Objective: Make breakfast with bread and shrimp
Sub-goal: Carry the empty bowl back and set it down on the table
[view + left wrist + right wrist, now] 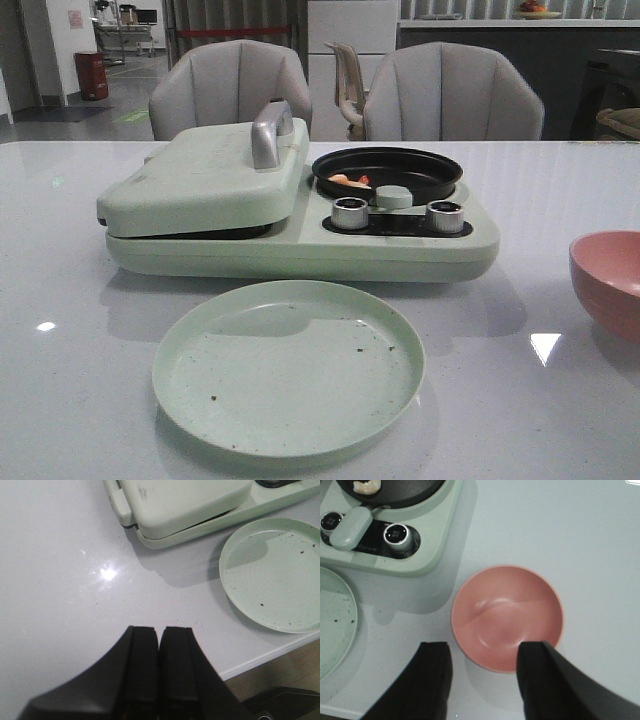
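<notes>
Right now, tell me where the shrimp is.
The shrimp lies in the black pan on the right half of the green cooker, behind the two silver knobs in the front view; the right wrist view shows a pale piece there.

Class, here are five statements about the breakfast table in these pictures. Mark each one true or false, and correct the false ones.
1. The lid of the sandwich press is closed. True.
2. The green plate holds two slices of bread. False: it holds only a few dark crumbs; no bread is visible in any view.
3. The shrimp lie in the black pan. True.
4. The pink bowl is full of shrimp. False: it is empty.
5. The left gripper is wide open and the right gripper is shut. False: the left one's fingers are pressed together, and the right one is open, above the pink bowl's near rim.
</notes>
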Tool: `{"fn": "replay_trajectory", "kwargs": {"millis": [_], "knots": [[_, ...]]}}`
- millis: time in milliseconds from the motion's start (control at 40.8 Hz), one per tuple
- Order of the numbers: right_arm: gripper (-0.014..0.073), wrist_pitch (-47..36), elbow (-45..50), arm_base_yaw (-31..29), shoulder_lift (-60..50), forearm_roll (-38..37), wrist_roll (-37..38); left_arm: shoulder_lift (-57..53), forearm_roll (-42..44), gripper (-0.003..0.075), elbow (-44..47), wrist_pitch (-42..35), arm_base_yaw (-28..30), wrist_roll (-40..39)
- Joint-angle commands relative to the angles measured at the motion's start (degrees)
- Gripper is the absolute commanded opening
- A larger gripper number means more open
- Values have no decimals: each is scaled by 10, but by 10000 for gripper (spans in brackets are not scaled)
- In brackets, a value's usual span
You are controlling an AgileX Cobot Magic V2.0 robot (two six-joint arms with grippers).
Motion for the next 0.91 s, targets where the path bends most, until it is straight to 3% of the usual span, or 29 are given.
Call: {"fn": "replay_trajectory", "kwargs": {"millis": [0,172,441,883], "knots": [[430,-26,22,0,-64,-4,-5,-4,-2,100,-15,-33,-4,-5],[400,-29,79,0,-133,-4,-5,-4,-3,100,-15,-35,-4,-5],[37,-22,100,0,-163,-3,-5,-4,-6,100,-15,-36,-4,-5],[34,-21,100,0,-163,-3,-5,-4,-6,100,-15,-35,-4,-5]]}}
